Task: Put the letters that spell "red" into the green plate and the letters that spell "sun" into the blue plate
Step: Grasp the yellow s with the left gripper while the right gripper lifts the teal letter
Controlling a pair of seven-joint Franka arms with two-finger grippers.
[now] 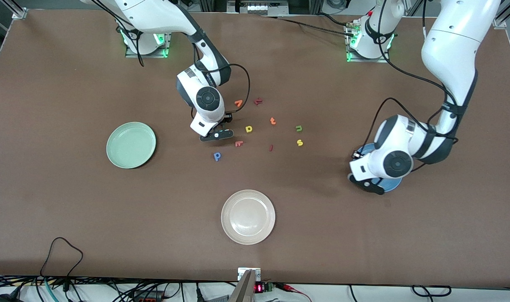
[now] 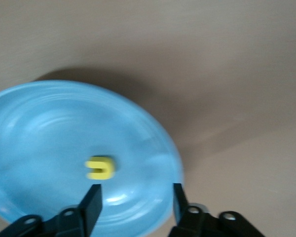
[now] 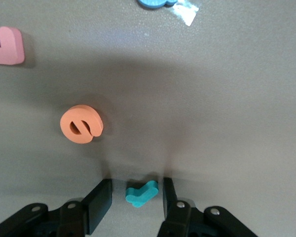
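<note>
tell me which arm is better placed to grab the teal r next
Right. The right gripper already has its open jaws on either side of the teal r lying on the table. The left gripper is over the blue plate, where the yellow u lies.

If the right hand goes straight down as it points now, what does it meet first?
Most likely the teal r, which lies on the table between the open fingers of the right hand; the gap above it is unclear.
</note>
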